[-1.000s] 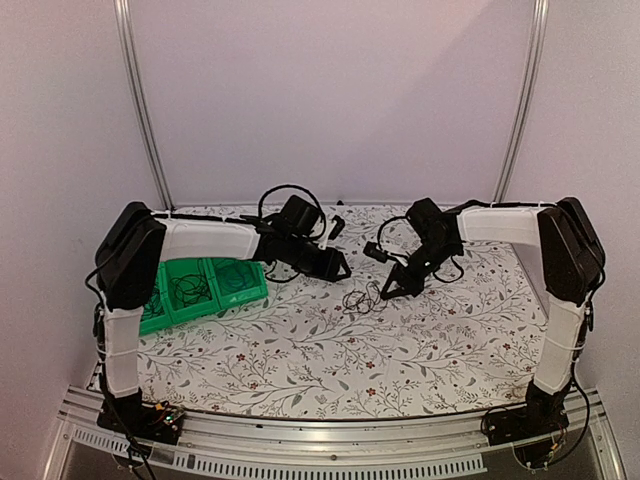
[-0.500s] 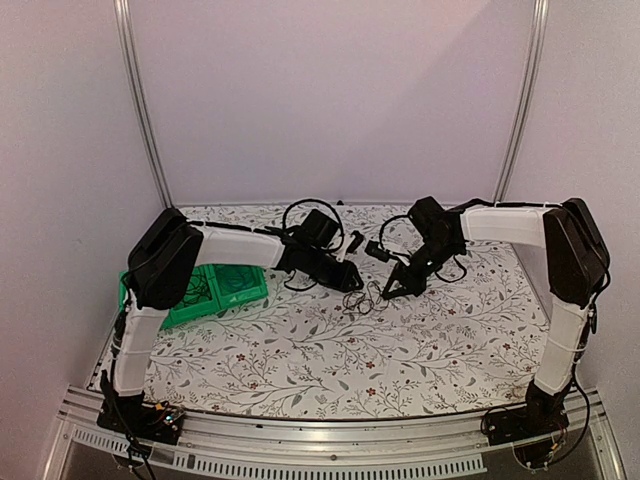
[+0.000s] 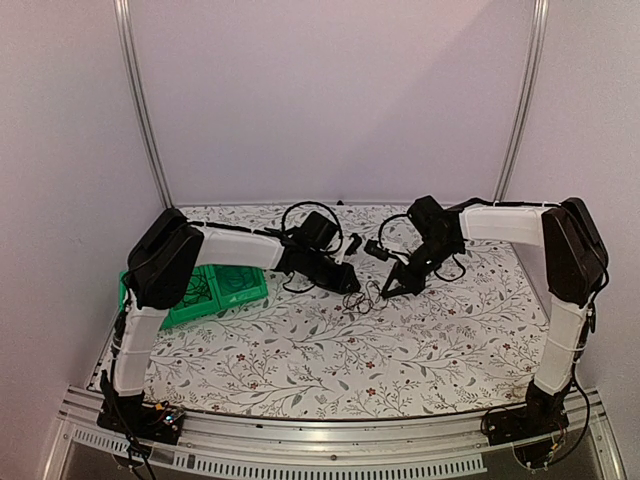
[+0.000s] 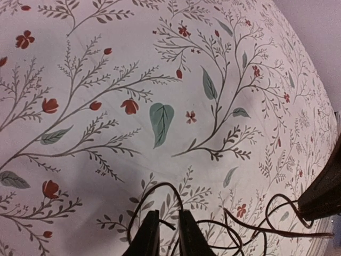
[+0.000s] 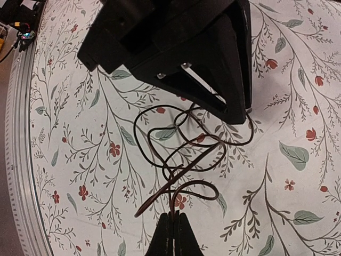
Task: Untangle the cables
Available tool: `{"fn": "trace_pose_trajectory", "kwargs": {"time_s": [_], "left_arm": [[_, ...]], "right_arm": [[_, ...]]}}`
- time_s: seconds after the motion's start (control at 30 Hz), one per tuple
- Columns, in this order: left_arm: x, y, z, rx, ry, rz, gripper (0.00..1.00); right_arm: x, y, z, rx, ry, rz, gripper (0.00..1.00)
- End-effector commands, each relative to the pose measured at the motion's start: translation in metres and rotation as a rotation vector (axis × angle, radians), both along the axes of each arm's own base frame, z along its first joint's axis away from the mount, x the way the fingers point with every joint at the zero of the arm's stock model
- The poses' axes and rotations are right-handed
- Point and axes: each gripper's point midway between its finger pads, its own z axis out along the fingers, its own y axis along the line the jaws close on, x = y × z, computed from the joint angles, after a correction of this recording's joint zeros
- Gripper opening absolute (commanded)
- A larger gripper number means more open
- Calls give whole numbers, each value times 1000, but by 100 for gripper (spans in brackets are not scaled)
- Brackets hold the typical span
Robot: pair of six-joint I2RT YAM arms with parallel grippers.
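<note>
A small tangle of thin black cables lies on the floral table between my two grippers. In the left wrist view my left gripper stands with a narrow gap between its fingers. A cable loop curves around the tips and a short wire end lies in the gap. In the right wrist view my right gripper is shut on one strand of the tangle, low over the cloth. The left gripper sits at the tangle's far side. No blue wire shows in the tangle.
The green three-compartment bin stands at the left, partly hidden behind the left arm. The right gripper's dark body shows at the right edge of the left wrist view. Thick black arm hoses loop behind both wrists.
The left gripper moved down and slightly right at the tangle's left side, and is closing. The right gripper has held its place on the cable.
</note>
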Motion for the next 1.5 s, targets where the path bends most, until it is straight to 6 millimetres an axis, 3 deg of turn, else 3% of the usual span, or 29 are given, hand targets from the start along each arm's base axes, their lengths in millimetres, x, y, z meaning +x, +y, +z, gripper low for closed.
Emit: {"fn": "trace_pose_trajectory", "kwargs": {"time_s": [0.0, 0.07, 0.2, 0.3, 0.33, 0.57, 0.97, 1.03, 1.17, 1.33, 1.47], "left_arm": [[4, 2, -4, -10, 3, 2, 10], [5, 3, -4, -9, 1, 4, 0], [11, 19, 6, 26, -29, 30, 0], [21, 49, 28, 52, -84, 85, 0], [26, 61, 48, 44, -117, 116, 0], [54, 183, 144, 64, -311, 388, 0], [75, 377, 293, 215, -639, 790, 0], [73, 405, 313, 294, -693, 831, 0], [60, 446, 352, 416, -806, 930, 0], [42, 492, 364, 593, -832, 1064, 0], [27, 524, 383, 665, -857, 1185, 0]], "right_arm": [[2, 3, 2, 9, 11, 4, 0], [2, 3, 3, 8, 9, 3, 0], [2, -2, 2, -12, 7, -5, 0], [2, -14, 2, -24, 7, -23, 0], [3, -20, 3, -24, 8, -34, 0], [13, -66, -7, -43, 44, -147, 0], [34, -106, -34, -110, 56, -252, 0], [41, -121, -41, -140, 54, -295, 0], [62, -177, -59, -227, 42, -437, 0], [86, -256, -76, -342, 45, -645, 0], [104, -305, -79, -400, 58, -807, 0]]}}
